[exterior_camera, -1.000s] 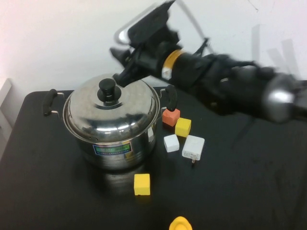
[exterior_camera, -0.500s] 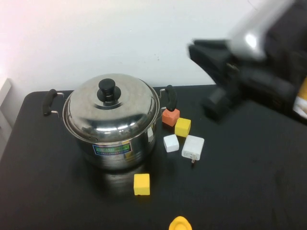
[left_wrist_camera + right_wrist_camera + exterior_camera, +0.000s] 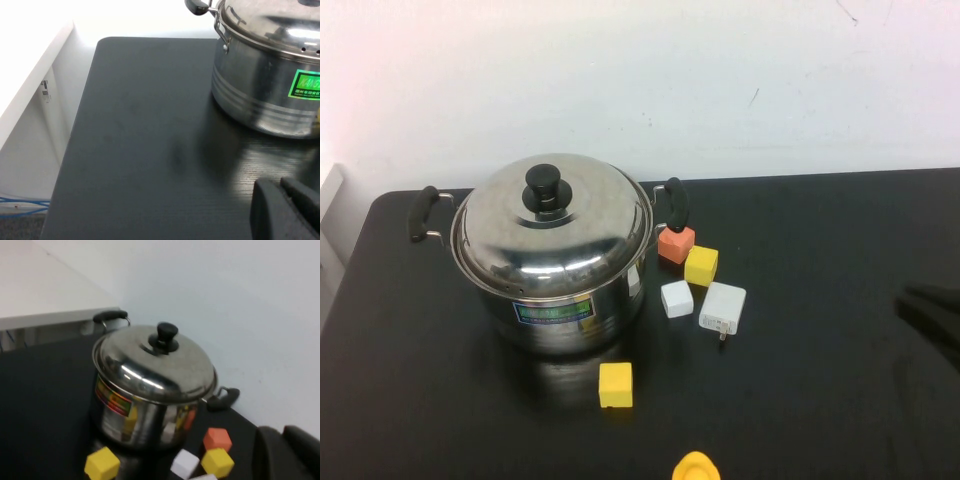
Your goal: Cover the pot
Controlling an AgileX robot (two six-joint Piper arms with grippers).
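White wall and a black desk (image 3: pixel 820 400) set the scene. On the desk's left half stands the pot (image 3: pixel 565 300), its two black side handles pointing out to either side and a blue-green label facing the camera. A domed lid (image 3: pixel 555 235) with a black knob (image 3: pixel 543 188) sits squarely on the pot's rim, closing it.

Just right of the pot lies a cluster of small pieces: an orange block (image 3: pixel 675 243) beside the right handle, a yellow block (image 3: pixel 701 265) touching it, a white block (image 3: pixel 677 298) and a white charger (image 3: pixel 723 307) nearer the camera. Another yellow cube (image 3: pixel 615 385) sits in front of the pot, and a yellow rounded object (image 3: pixel 696 467) shows at the near edge.

The left end effector (image 3: pixel 287 210) hangs well above the desk in front of the pot, its two dark fingers pressed close together, holding nothing. The right end effector (image 3: pixel 932 312) shows at the far right edge of the high view, well apart from the pot, its fingers close together and holding nothing, aimed towards the pot in its wrist view.
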